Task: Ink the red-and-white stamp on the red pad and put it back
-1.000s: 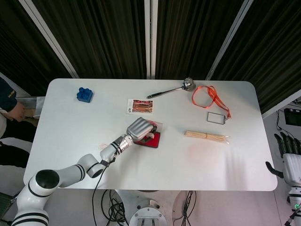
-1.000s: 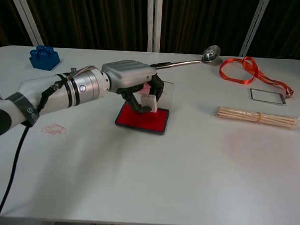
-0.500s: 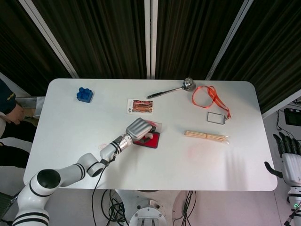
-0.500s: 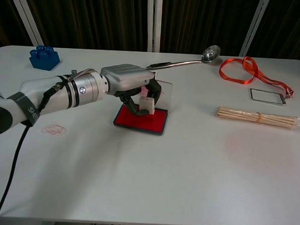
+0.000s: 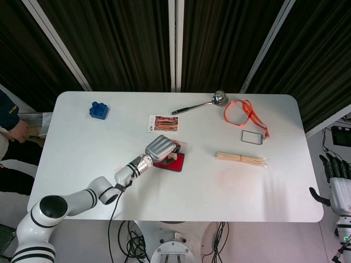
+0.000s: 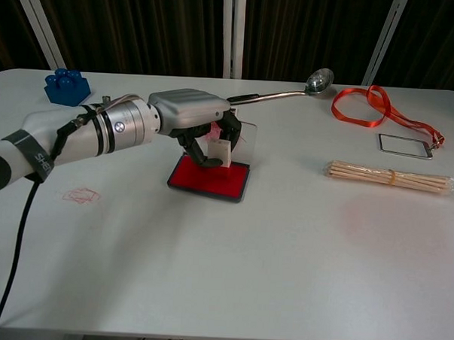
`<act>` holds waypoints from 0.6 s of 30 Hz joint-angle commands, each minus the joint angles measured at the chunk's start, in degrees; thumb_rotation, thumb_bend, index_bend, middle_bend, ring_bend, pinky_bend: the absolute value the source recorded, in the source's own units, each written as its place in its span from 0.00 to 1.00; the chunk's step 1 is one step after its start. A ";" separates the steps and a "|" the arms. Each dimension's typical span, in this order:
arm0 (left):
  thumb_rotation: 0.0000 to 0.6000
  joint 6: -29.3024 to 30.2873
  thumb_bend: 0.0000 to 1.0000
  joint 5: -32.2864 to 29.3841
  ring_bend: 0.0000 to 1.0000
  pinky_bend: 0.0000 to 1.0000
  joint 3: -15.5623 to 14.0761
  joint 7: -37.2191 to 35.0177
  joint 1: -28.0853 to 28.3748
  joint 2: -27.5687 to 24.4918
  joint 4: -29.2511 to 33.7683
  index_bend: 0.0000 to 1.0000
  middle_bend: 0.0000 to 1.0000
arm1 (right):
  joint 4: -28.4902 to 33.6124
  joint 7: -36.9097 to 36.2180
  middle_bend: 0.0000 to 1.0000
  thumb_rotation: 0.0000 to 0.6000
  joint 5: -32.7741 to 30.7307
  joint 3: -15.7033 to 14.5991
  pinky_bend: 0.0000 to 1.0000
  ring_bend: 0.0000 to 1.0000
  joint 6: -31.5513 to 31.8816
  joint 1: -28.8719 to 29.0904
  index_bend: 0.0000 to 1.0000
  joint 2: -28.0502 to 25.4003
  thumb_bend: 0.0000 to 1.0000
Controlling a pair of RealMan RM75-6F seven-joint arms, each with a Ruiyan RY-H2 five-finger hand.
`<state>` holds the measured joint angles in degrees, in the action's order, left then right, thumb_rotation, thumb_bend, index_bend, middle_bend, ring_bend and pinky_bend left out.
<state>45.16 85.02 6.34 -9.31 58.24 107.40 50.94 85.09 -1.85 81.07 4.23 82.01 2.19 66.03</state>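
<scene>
My left hand [image 6: 192, 116] [image 5: 160, 149] grips the red-and-white stamp [image 6: 218, 151] from the left, its white body showing between the fingers. The stamp hangs a little over the far edge of the red ink pad [image 6: 209, 178] [image 5: 171, 163], which lies flat on the white table [image 6: 284, 248]. Whether the stamp's face touches the pad I cannot tell. In the head view the hand hides most of the stamp. My right hand [image 5: 337, 178] hangs off the table's right edge, fingers apart and holding nothing.
A blue brick [image 6: 66, 86] sits far left. A metal ladle [image 6: 291, 90], an orange lanyard with badge [image 6: 380, 113] and a bundle of wooden sticks [image 6: 389, 177] lie to the right. A picture card [image 5: 164, 124] lies behind the pad. Red stamp marks [image 6: 81, 196] show at left.
My left hand has drawn back slightly toward the left with the stamp. The red pad has shifted a bit left with it. The right hand stayed put.
</scene>
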 commanded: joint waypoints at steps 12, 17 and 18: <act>1.00 9.42 0.45 -2.27 0.92 1.00 -5.36 9.11 -12.38 -21.40 27.21 0.63 0.62 | -0.64 -0.17 0.00 1.00 0.52 -0.25 0.00 0.00 -0.73 0.58 0.00 0.69 0.16; 1.00 11.80 0.45 -2.14 0.92 1.00 -9.05 11.90 -16.90 -24.09 28.37 0.64 0.63 | -0.54 0.46 0.00 1.00 0.23 -0.30 0.00 0.00 -1.59 1.02 0.00 1.03 0.16; 1.00 12.33 0.45 -2.12 0.92 1.00 -9.38 11.54 -17.70 -23.99 28.11 0.64 0.63 | -0.49 0.62 0.00 1.00 0.19 -0.29 0.00 0.00 -1.68 1.08 0.00 1.09 0.16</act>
<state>56.68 82.93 -2.32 2.16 41.63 83.79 78.98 84.57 -1.30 81.31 3.93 80.39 3.22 67.07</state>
